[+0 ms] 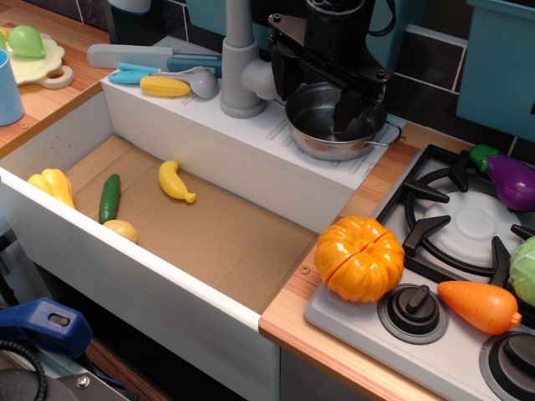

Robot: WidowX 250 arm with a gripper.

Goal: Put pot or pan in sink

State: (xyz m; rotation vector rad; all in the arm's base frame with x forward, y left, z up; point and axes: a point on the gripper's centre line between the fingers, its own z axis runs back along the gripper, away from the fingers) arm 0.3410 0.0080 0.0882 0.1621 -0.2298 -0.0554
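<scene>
The small shiny steel pot (322, 138) stands on the white drainboard ledge at the back right of the sink, by the grey faucet (241, 58). One thin wire handle sticks out on its right. My black gripper (318, 100) hangs right over the pot with its jaws apart. One finger (347, 109) reaches down inside the pot and the other (284, 75) is at the pot's far left rim. Neither finger is seen clamping the rim. The sink (125, 251) is the large white basin with a brown floor, to the left of and below the pot.
A yellow banana (175, 181), a green cucumber (109, 197), a yellow pepper (52, 185) and a pale piece lie in the sink. An orange pumpkin (359, 257) sits on the counter edge. A carrot (478, 306) and an aubergine (510, 180) lie on the stove. Corn (165, 85) and utensils lie on the back ledge.
</scene>
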